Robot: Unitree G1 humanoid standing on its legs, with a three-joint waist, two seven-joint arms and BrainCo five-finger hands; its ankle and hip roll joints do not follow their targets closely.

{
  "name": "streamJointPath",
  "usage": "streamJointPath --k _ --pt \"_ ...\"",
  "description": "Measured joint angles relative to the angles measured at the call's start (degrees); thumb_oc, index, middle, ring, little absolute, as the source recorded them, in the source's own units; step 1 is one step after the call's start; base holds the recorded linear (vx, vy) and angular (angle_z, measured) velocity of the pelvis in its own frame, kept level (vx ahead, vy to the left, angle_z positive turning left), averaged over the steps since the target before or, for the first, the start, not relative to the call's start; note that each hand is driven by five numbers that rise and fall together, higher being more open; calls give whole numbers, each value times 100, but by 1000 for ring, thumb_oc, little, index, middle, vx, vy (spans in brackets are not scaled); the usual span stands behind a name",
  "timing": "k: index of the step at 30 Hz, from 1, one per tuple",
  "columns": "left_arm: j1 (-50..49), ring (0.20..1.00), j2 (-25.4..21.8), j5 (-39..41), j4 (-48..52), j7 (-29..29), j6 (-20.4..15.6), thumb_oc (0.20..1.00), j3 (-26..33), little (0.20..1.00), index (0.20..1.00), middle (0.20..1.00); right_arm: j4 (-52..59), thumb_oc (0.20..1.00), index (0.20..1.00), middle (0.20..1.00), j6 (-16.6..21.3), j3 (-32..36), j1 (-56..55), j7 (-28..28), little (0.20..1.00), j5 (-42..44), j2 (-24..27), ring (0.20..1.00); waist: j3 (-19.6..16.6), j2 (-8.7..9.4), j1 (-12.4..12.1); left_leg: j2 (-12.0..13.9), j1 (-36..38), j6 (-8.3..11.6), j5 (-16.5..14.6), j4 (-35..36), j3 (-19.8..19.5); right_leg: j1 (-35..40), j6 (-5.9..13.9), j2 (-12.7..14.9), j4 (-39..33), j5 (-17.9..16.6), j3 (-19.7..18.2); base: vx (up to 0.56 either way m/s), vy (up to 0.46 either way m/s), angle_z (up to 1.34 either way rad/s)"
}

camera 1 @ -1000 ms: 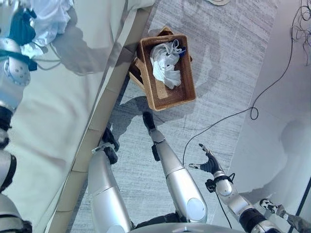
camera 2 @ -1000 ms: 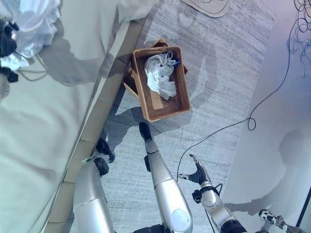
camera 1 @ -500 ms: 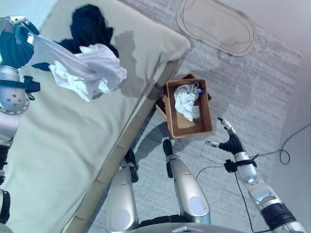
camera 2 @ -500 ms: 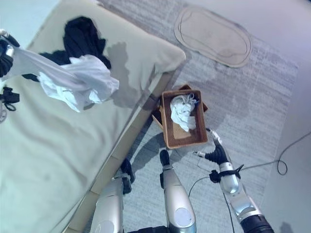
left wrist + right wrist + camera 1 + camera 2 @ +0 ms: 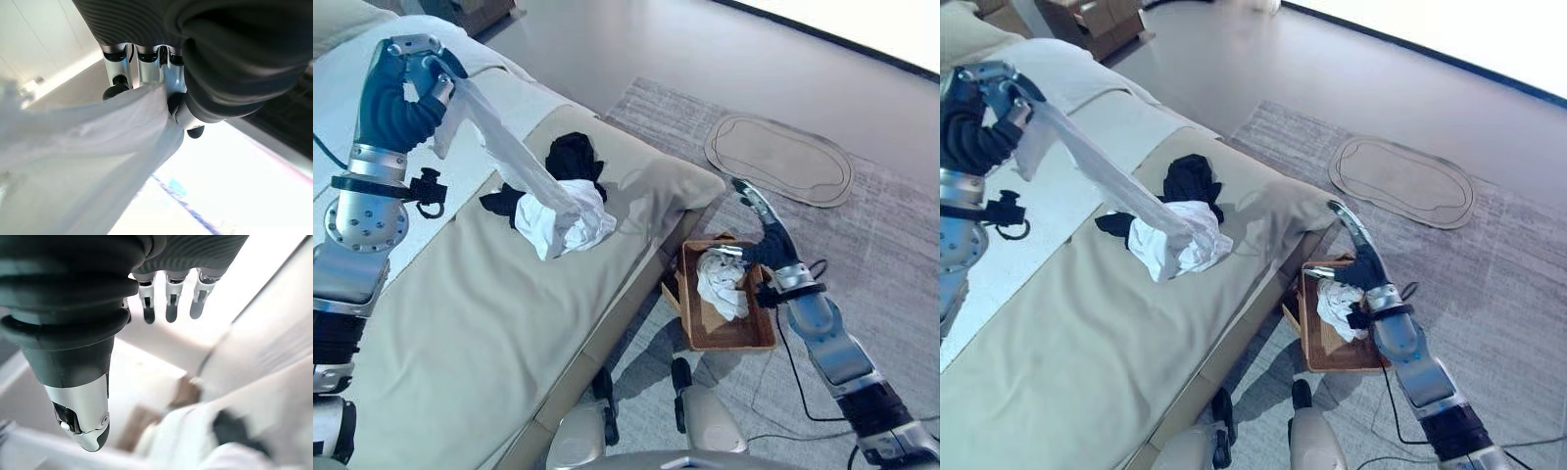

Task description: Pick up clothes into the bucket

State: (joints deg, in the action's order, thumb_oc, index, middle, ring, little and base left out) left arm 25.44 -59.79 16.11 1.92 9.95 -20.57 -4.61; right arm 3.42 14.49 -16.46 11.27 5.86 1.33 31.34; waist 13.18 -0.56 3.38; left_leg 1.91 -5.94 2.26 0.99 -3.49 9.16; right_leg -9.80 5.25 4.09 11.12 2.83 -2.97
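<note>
basket [image 5: 759,338] on rug [image 5: 891,245] right of bed [image 5: 460,333], cloth [image 5: 722,284] inside; dark garment [image 5: 570,162] on bed behind hanging garment [image 5: 563,220]; mat [image 5: 781,162] behind basket.

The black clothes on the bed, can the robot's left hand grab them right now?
Probably not: the left hand is raised and already shut on the white cloth, which hangs in front of the black clothes.

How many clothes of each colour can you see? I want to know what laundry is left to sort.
White clothes: 2, one held up over the bed by the left hand as a white garment, one white garment in the basket.
Black clothes: 1, a black garment on the bed.
Total: 3
</note>
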Motion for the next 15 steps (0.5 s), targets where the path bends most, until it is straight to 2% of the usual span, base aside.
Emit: streamJointPath --k 2,4,7,8,9,12,15 --pt "114 200 12 347 197 -224 7 200 -296 200 200 200 -4 1000 1000 1000 -48 -339 261 -225 1000 277 -14 1000 -5 -3 -29 -2 250 6 41 128 -73 318 0 -1 -178 -9 94 108 -13 21" --pt "262 200 17 659 631 -575 -4 200 -797 200 200 200 3 1000 1000 1000 -116 -647 481 -474 1000 504 -162 1000 -238 -7 -24 -6 448 1 47 246 -169 606 -1 8 -371 -9 199 78 -10 23" --pt "559 200 17 976 852 -814 -15 200 -1194 200 200 200 -1 1000 1000 1000 -143 -818 598 -591 1000 617 -214 1000 -400 -22 -124 -16 558 -1 51 311 -216 800 0 15 -548 -30 279 79 -6 12" --pt "652 200 25 1091 868 -850 -6 200 -1304 200 200 200 -7 1000 1000 1000 -177 -869 611 -602 1000 628 -213 1000 -425 -21 -121 -12 580 0 52 328 -246 861 1 18 -605 -45 316 63 -8 22" --pt "932 200 36 1355 922 -936 3 200 -1660 200 200 200 -30 1000 1000 1000 -259 -1050 662 -654 1000 698 -239 1000 -507 -6 -114 -17 667 14 77 415 -307 999 9 15 -743 -76 380 38 -2 18" --pt "1129 200 58 1659 1143 -1101 7 200 -1956 200 200 200 -35 1000 1000 1000 -322 -1326 746 -767 1000 753 -454 1000 -659 -21 -115 -13 766 21 86 492 -312 1141 13 15 -885 -98 397 55 6 7" --pt "1485 200 364 2158 1267 -1205 17 200 -2420 200 200 200 -129 1000 1000 1000 -404 -1697 927 -876 1000 840 -606 1000 -745 -28 -111 -25 879 40 120 600 -371 1329 16 15 -1057 -141 504 22 7 13"
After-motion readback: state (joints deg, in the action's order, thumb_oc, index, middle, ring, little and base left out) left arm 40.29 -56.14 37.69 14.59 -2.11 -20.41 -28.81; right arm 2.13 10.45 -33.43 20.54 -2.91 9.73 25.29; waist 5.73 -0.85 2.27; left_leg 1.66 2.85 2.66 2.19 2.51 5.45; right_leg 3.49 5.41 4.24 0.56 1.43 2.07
